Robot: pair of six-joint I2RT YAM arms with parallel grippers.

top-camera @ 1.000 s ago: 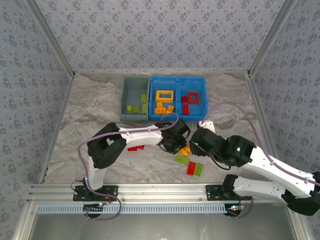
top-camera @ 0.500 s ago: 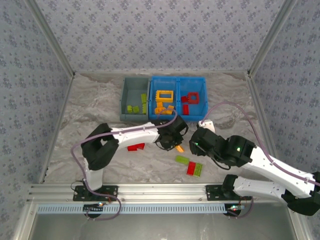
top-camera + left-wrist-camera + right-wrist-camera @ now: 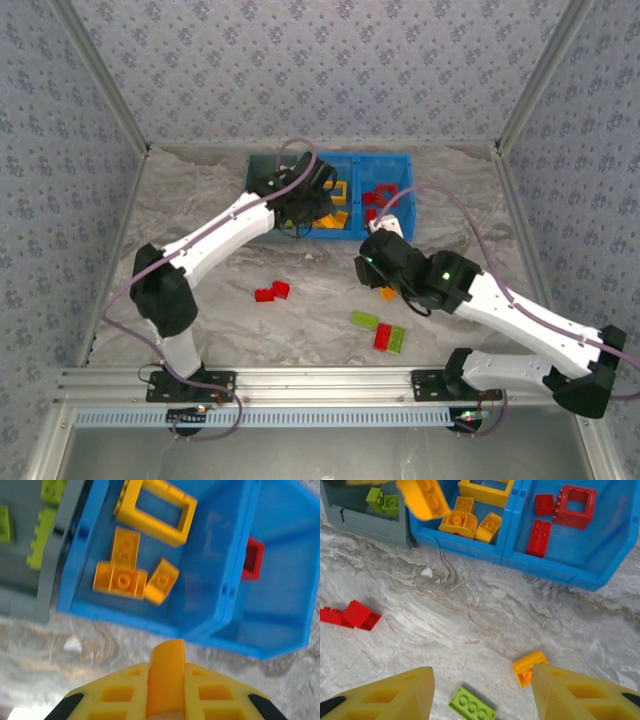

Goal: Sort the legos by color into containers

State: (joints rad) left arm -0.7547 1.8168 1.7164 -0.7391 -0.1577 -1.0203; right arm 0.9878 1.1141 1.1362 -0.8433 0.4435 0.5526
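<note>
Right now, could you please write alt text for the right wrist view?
Open right gripper hovers over a table, a loose orange brick and a green brick ahead, stray red bricks at left. Beyond, a blue tray holds orange bricks and red ones beside a grey bin; a carried brick hangs above.

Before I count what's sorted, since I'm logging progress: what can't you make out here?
- Dark grey plastic bin: top view, left arm covers its right side.
- Orange plastic brick in the left gripper: left wrist view, fingers cover its sides.
- Loose orange brick: top view, right arm overlaps it.
</note>
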